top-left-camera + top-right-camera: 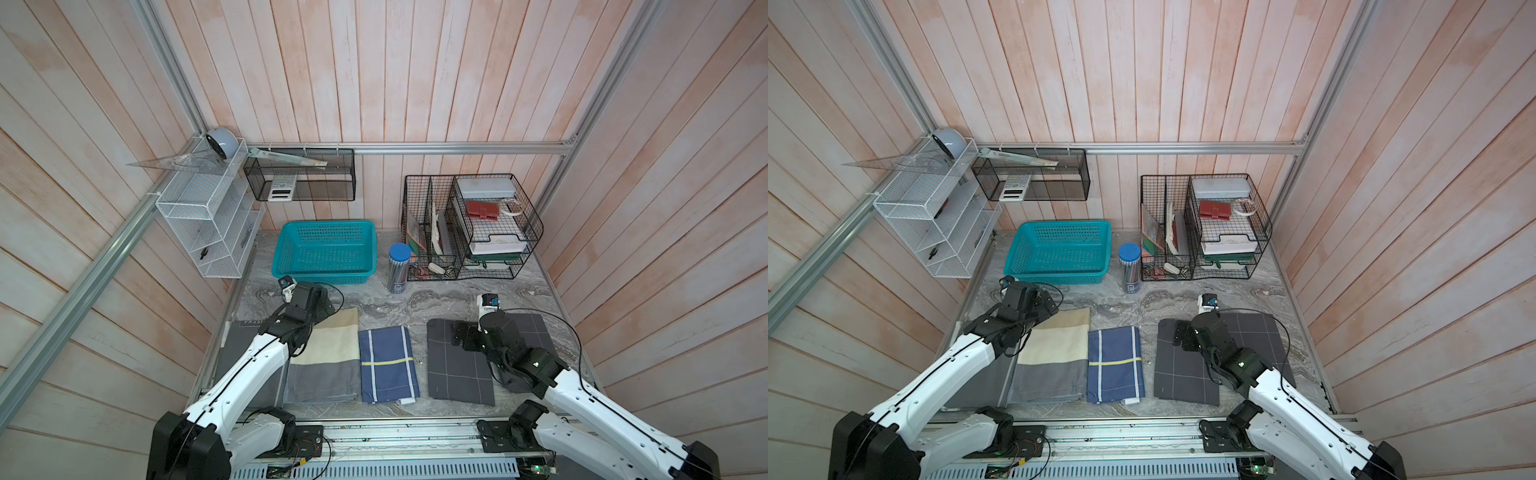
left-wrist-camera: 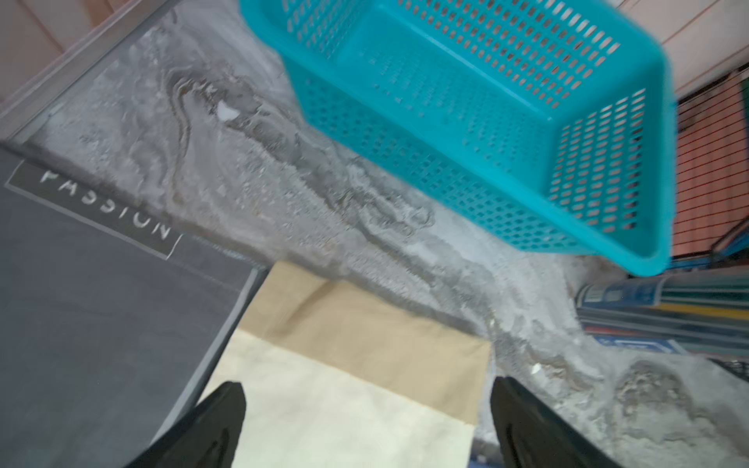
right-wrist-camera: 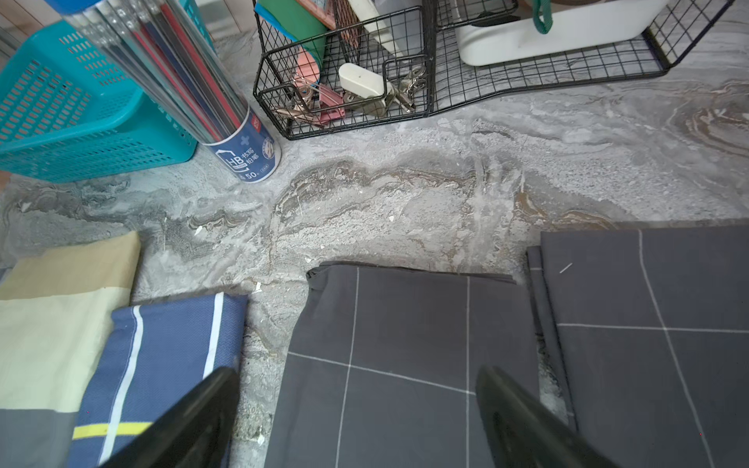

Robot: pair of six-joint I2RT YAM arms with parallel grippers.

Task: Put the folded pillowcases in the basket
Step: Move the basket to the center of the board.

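Observation:
The teal basket (image 1: 326, 253) (image 1: 1061, 251) stands empty at the back left of the table, and shows in the left wrist view (image 2: 486, 121) as well. Several folded pillowcases lie in a row along the front: a grey one printed PASSION (image 2: 81, 304), a beige, cream and grey one (image 1: 328, 357), a blue striped one (image 1: 388, 363) and two dark grey grid ones (image 1: 453, 370) (image 3: 668, 324). My left gripper (image 2: 367, 409) hovers open over the beige and cream pillowcase (image 2: 344, 364). My right gripper (image 3: 358, 381) hovers open over a dark grid pillowcase (image 3: 405, 324). Neither holds anything.
A pencil tube (image 1: 398, 268) stands just right of the basket. A black wire organizer (image 1: 469, 228) full of stationery fills the back right. A white wire shelf (image 1: 208, 216) and a black mesh shelf (image 1: 299, 174) hang on the walls at the back left.

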